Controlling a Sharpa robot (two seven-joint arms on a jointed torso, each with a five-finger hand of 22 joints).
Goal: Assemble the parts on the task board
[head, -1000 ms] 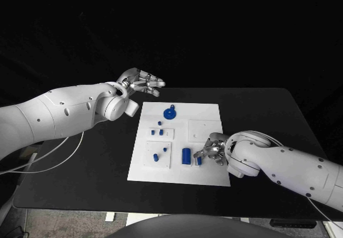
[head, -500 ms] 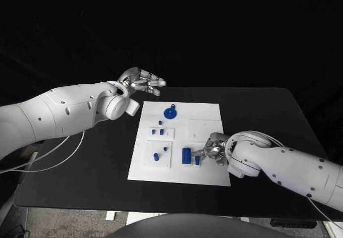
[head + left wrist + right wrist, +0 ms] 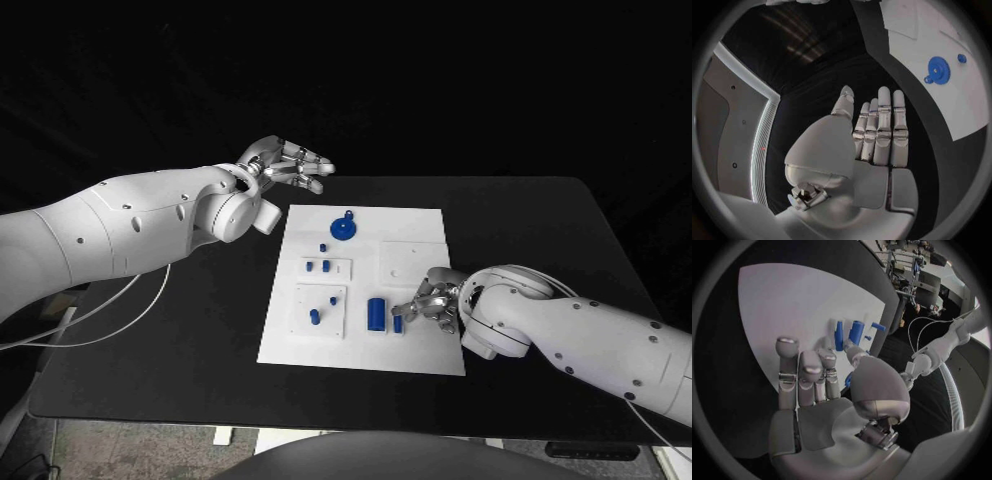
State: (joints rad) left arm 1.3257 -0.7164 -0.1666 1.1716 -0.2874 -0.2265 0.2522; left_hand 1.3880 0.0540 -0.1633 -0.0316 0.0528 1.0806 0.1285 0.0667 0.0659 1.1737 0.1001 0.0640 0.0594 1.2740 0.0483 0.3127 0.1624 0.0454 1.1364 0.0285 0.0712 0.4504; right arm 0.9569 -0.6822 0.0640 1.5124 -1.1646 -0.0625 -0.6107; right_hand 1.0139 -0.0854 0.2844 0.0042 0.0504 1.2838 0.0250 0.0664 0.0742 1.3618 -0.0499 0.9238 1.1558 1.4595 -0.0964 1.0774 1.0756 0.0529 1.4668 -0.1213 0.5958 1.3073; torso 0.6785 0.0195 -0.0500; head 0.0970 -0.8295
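Right hand (image 3: 434, 303) hovers over the task board (image 3: 411, 228), fingers curled by the slim blue peg (image 3: 398, 323) just off its fingertips; whether it pinches the peg I cannot tell, so confirm the hold before lifting and keep the peg upright. Left hand (image 3: 293, 167) hovers open beyond the board's far corner. Since a second ago, neither hand shows any clear move.

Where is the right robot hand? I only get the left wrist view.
Observer: The right robot hand is over the task board's near right part, beside a tall blue cylinder.
Operator: Holding anything?
Observer: A blue piece shows by its thumb; held or not, I cannot tell.
Operator: And the left one?
Observer: The left robot hand hovers past the board's far left corner.
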